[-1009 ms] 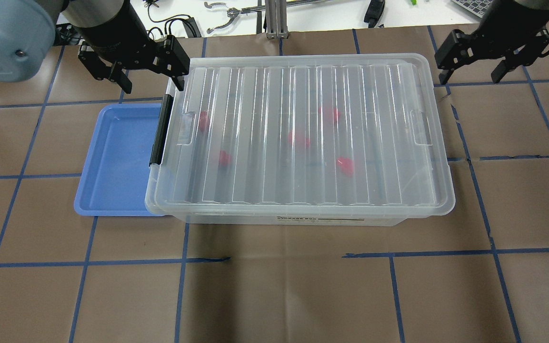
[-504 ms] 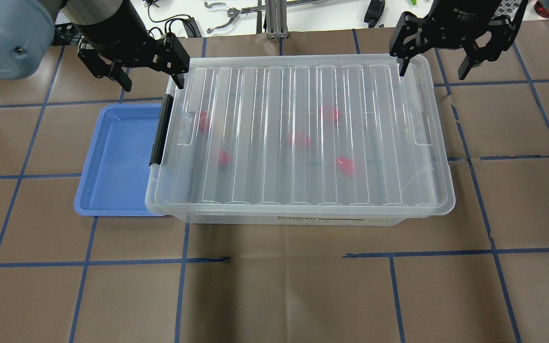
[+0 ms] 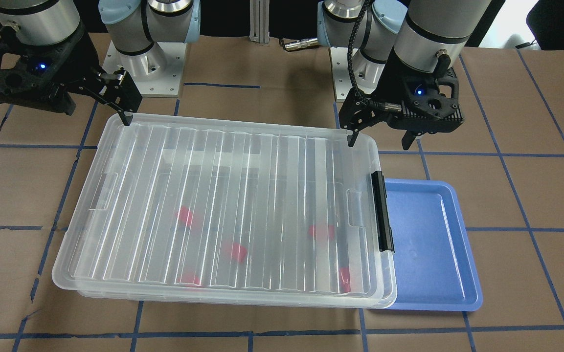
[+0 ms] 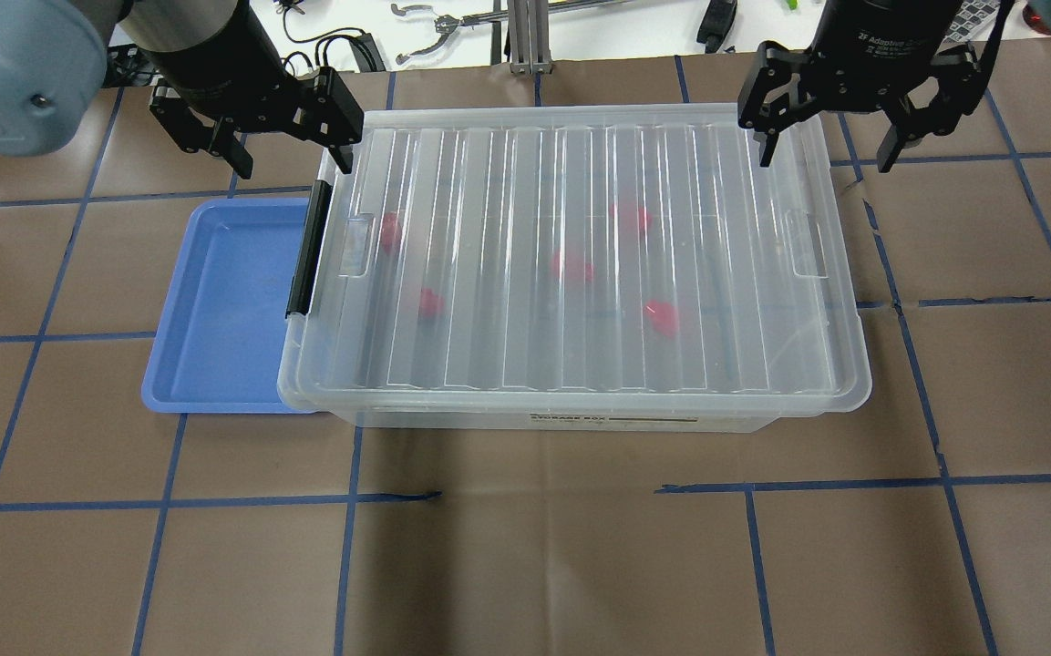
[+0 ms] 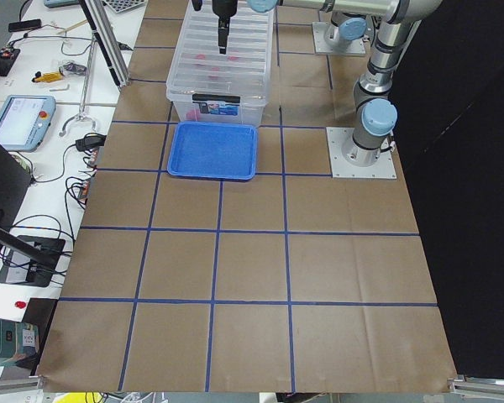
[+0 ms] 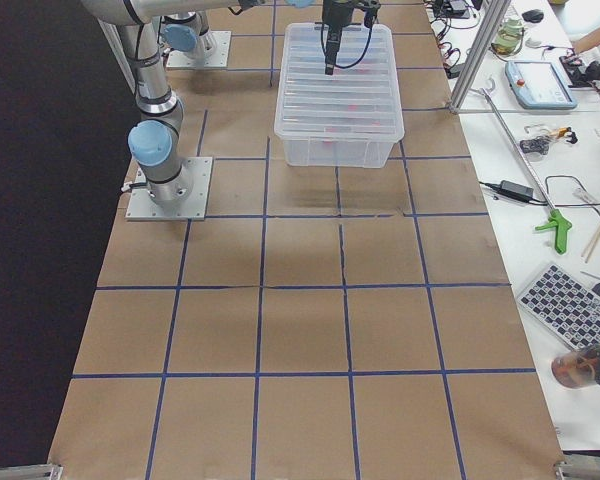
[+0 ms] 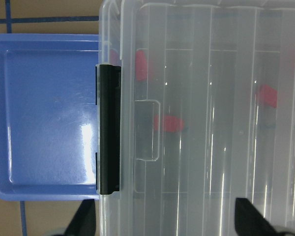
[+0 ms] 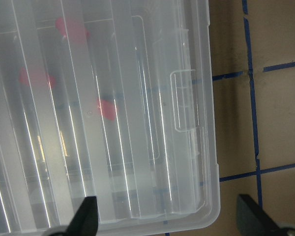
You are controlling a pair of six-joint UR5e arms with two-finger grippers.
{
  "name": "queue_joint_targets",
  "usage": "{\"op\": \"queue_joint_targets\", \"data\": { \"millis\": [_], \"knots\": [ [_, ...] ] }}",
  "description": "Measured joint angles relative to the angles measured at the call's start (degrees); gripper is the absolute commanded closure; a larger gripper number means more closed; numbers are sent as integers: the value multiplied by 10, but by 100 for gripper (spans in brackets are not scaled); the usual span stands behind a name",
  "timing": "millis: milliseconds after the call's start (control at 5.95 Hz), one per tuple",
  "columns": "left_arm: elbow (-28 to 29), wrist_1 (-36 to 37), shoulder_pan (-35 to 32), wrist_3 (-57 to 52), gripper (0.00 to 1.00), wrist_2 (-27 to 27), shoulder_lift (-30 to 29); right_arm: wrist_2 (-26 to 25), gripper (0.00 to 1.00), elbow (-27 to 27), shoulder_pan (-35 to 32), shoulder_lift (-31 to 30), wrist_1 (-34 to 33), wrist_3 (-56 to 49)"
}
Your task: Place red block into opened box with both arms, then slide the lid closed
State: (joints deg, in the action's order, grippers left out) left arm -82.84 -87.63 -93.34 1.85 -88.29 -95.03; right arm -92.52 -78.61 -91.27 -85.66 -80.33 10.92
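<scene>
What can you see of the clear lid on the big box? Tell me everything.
The lid is clear plastic, flat, with parallel raised ribs and a small rectangular tab at each short end. It lies level on the box, covering nearly all of it; red blocks show blurred through it. The left gripper and right gripper, both open, hang above its short ends, apparently not touching.

From where I stand I count 5 red blocks (image 4: 571, 267), 1 box (image 4: 452, 419), 1 lid (image 4: 507, 346), 1 black latch bar (image 4: 308, 246) and 1 blue tray (image 4: 224, 301). There are 2 grippers: the left gripper (image 4: 294, 167) and the right gripper (image 4: 824, 162).
</scene>
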Motion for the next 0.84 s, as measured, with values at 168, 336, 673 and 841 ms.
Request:
{"op": "queue_joint_targets", "data": {
  "millis": [168,336,673,841],
  "knots": [
    [0,0,0,0,2,0,1,2,0,0,0,-1,1,-1],
    [5,0,0,0,2,0,-2,2,0,0,0,-1,2,-2],
    [14,-1,1,1,2,-1,-5,3,0,0,-1,0,2,-3],
    [14,-2,4,1,2,-1,-4,3,0,-1,-1,-1,2,-3]
  ]
}}
